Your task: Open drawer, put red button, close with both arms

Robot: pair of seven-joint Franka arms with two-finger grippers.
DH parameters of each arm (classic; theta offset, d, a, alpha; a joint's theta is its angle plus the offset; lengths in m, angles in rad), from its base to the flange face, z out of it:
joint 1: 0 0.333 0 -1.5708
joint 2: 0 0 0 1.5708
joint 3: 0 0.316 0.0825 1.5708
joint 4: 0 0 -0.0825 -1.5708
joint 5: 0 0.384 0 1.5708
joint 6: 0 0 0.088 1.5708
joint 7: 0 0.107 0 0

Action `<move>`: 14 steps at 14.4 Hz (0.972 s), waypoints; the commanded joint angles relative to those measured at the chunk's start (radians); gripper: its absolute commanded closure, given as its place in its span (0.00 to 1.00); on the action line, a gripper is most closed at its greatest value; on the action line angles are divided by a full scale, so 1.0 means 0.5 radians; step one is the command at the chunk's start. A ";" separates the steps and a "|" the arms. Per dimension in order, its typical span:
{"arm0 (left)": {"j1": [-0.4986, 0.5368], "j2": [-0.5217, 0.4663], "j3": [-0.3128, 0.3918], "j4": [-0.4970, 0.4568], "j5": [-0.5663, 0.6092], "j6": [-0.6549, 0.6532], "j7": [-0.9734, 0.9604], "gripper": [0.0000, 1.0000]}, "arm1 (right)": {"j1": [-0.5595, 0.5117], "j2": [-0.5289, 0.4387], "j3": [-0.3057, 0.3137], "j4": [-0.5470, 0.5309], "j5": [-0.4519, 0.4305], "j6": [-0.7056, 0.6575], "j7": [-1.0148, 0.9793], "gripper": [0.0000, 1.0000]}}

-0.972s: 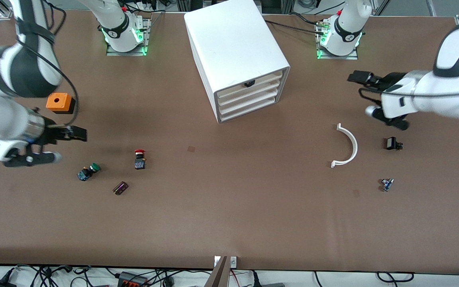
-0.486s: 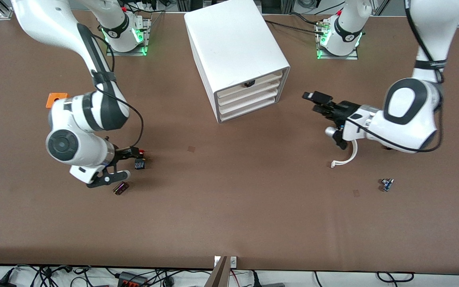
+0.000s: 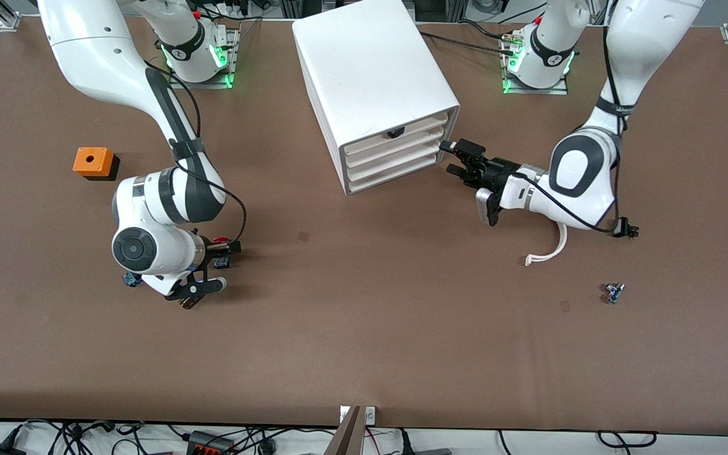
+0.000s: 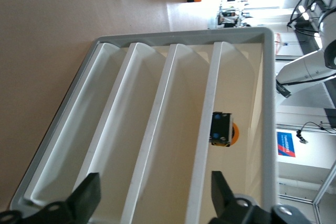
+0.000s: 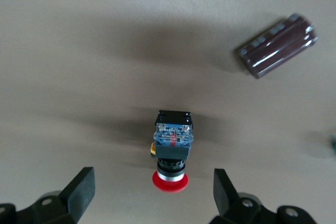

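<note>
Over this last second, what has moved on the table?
Both arms swung in. The right gripper came over the red button, jaws open astride it, not gripping. The left gripper travelled to the cabinet, jaws open at the drawer fronts. The drawers stay shut; button, orange cube and white arc haven't moved.

Premises: a robotics laboratory. Two white arms are bolted to plates lit green, set on a brown-covered table (image 3: 364, 354). Aluminium frame posts (image 3: 7, 16) stand at the table's corners. Loose cables and a power strip (image 3: 209, 441) run along the table's edge nearest the front camera. Past the left gripper (image 4: 152, 198) and the white cabinet (image 4: 173, 129), the left wrist view shows further equipment and a blue wall notice (image 4: 286, 144).
</note>
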 commanded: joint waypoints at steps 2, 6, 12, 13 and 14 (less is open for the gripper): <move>-0.011 0.118 -0.059 -0.069 -0.114 0.037 0.244 0.35 | 0.022 0.082 -0.004 0.019 0.006 0.011 0.078 0.00; -0.014 0.121 -0.075 -0.161 -0.188 0.034 0.303 0.50 | 0.022 0.134 -0.011 0.025 0.006 0.023 0.081 0.00; -0.051 0.130 -0.108 -0.238 -0.283 0.043 0.315 0.55 | 0.004 0.168 -0.023 0.025 0.000 0.072 0.044 0.14; -0.057 0.130 -0.108 -0.241 -0.283 0.043 0.318 0.56 | 0.004 0.174 -0.023 0.025 -0.028 0.075 0.044 0.16; -0.057 0.130 -0.108 -0.253 -0.283 0.043 0.324 0.56 | 0.004 0.183 -0.023 0.025 -0.070 0.097 0.044 0.19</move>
